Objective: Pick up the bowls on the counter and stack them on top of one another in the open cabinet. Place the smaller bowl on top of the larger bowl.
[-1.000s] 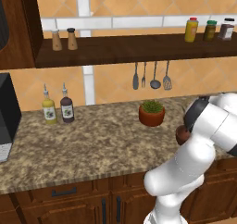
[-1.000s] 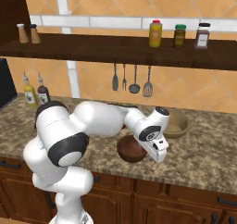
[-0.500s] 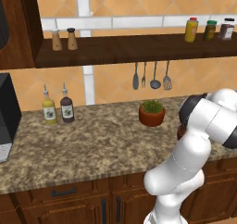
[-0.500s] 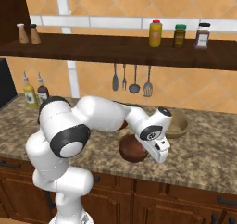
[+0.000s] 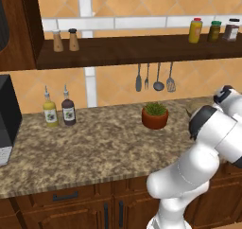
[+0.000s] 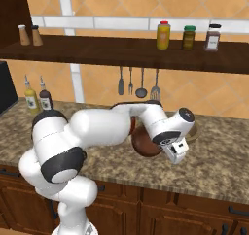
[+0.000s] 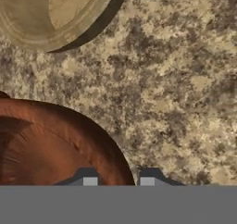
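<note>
Nearest, in the hand view: clamped with the gripper (image 7: pixel 118 181) on the wall of the small bowl (image 7: pixel 51 144), one fingertip (image 7: pixel 90 180) inside the rim and the other outside. Lifted within the last second: down on the counter (image 7: pixel 185 102) a second ago, now clear of it and tipped toward the camera in the right base view. Means a hold that looks firm, with the first pick done, though on the bowl that belongs on top.

Just beyond: the big bowl (image 7: pixel 46 10), on the granite, apart from the dark one, untouched. Judged awkward for order, since it must go in first. Likely either parking the small bowl on the shelf beside the stacking spot, or restacking later.

Farther back: the pot (image 5: pixel 154 117) near the wall, off to the left, out of the lifting path. Above it, utensils (image 6: pixel 138 81) hanging right under the shelf (image 6: pixel 97 52). Worth steering clear of these and of the shelf's front lip while rising.

Farthest: on the shelf, jars (image 6: pixel 187 37) crowding the right part and shakers (image 6: pixel 28 35) at the far left. Between them a long bare stretch, apparently room enough for both bowls.
</note>
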